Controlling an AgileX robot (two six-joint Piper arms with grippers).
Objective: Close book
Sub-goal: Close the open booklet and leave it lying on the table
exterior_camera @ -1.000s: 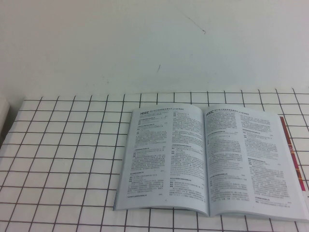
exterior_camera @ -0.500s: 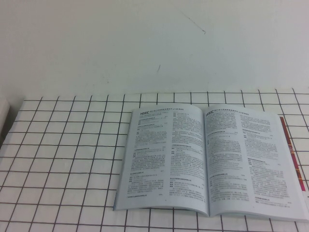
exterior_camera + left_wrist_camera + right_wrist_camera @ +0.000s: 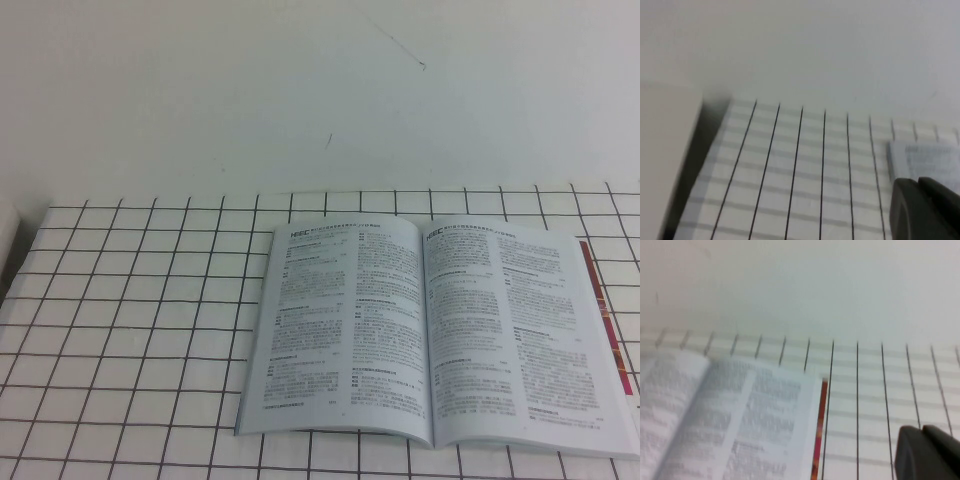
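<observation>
High view: you have the book (image 3: 430, 335) lying open, pages up, flat on the checked tabletop (image 3: 140, 320).
Left wrist view: your left gripper (image 3: 922, 210) is over bare cloth, off the book's left page; you cannot tell its grip.
Right wrist view: your right gripper (image 3: 925, 452) is off the book's red-edged right side; again you cannot tell its grip.

The table (image 3: 130, 300) carries a white cloth (image 3: 120, 390) with a grid of thin black lines. On its right half an open book (image 3: 430, 330) lies flat, printed pages facing up. A red strip of cover (image 3: 601, 300) shows along the right edge of the book.
</observation>
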